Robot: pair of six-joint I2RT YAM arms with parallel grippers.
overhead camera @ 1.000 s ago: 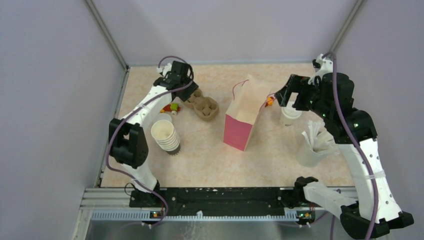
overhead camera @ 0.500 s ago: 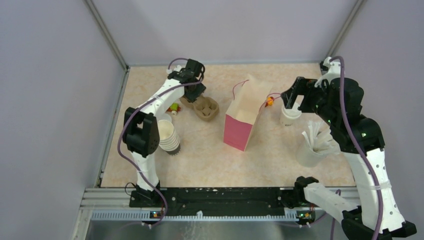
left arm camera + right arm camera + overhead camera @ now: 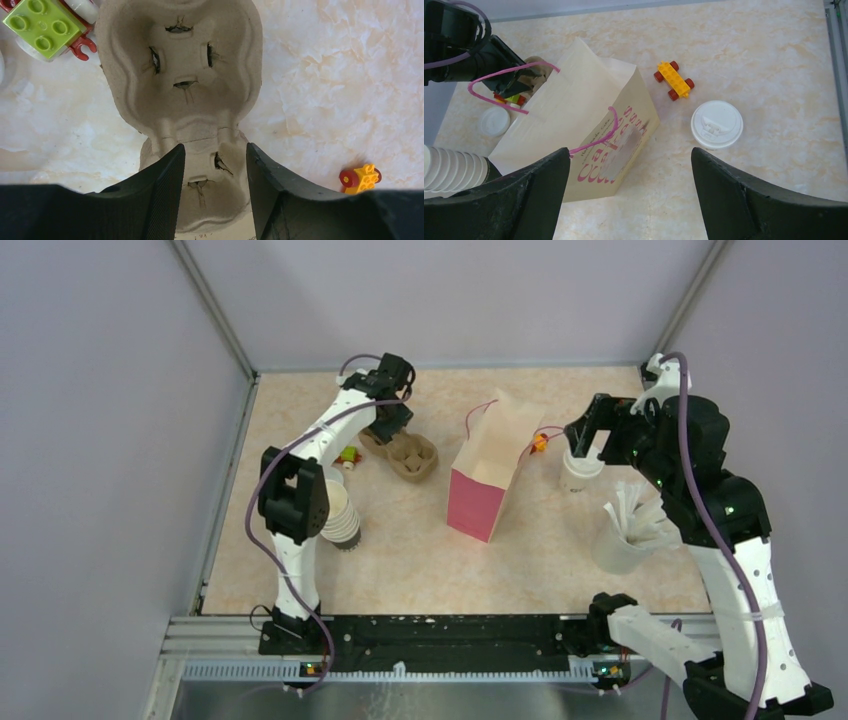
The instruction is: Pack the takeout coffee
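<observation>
- The worktop [image 3: 400, 570] is a pale peach slab with a marbled pattern. Plain lilac-grey walls [image 3: 120, 440] close it in on the left, far and right sides, and thin metal posts stand at the two far corners.
- A silver metal rail [image 3: 440, 670] runs along the near edge, with both arm bases on it.
- The takeout coffee [image 3: 717, 125], a small white paper cup with a round white plastic lid, stands upright on the far right of the worktop. It is right of the bag and just near of a yellow brick car with red wheels [image 3: 672, 80].
- The right tool [image 3: 630, 150] hangs over the lidded cup with its fingers spread wide and holds nothing.
- A cream paper bag with pink cord handles and pink lettering [image 3: 589, 125] stands in the middle of the worktop with its mouth open.
- A brown moulded-pulp cup carrier [image 3: 180, 75] lies at the far left.
- The left tool [image 3: 215, 147] is above the carrier's end cell with its fingers partly spread and the cell showing in the gap. Whether the fingers touch the pulp cannot be told.
- A green studded brick [image 3: 42, 30] lies just beside the carrier.
- A loose round white lid [image 3: 494, 121] lies flat to the left of the bag.
- A stack of nested cream paper cups [image 3: 335, 512] sits at the near left.
- A larger white cup full of white sticks [image 3: 625, 535] stands at the near right.
</observation>
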